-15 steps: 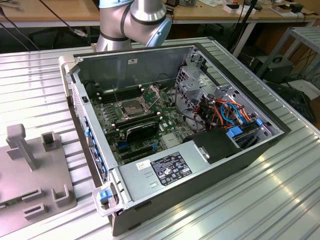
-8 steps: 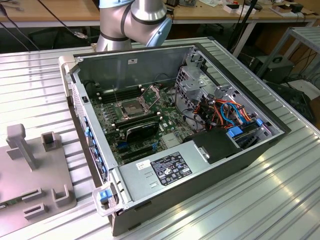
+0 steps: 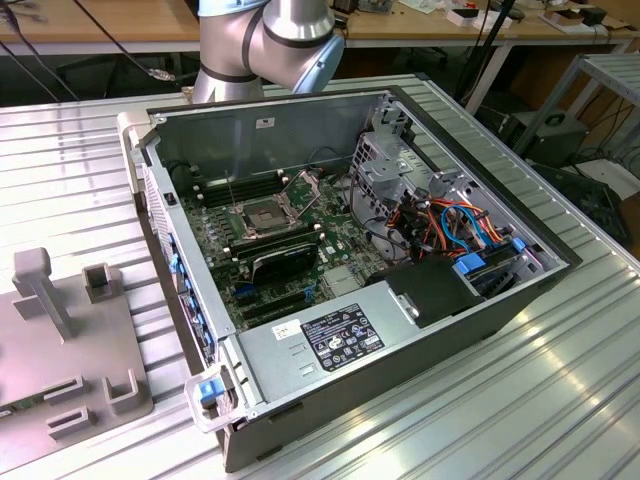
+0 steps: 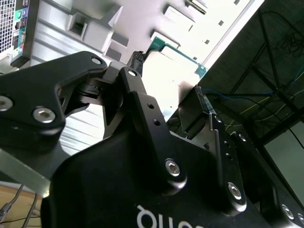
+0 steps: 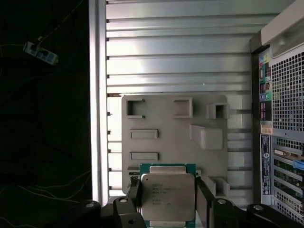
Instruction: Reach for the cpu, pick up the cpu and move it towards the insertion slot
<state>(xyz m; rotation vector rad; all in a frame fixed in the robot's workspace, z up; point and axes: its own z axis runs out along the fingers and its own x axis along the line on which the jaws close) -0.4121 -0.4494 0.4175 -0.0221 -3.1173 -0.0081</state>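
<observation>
Above the grey fixture plate point(image 5: 173, 137), your gripper point(image 5: 168, 199) is hanging camera-down, its fingers point(image 5: 205, 194) clamping the cpu point(image 5: 167, 195) by opposite edges.

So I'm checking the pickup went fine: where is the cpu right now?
In the first wrist view the cpu sits between the gripper fingers, in front of the grey holder plate on the ribbed metal table, beside the computer case.

The cpu point(image 5: 168, 196) has a dull brushed-metal lid, held over a matt grey plastic fixture plate point(image 5: 175, 142) on ribbed shiny metal table point(image 5: 180, 57).
</observation>
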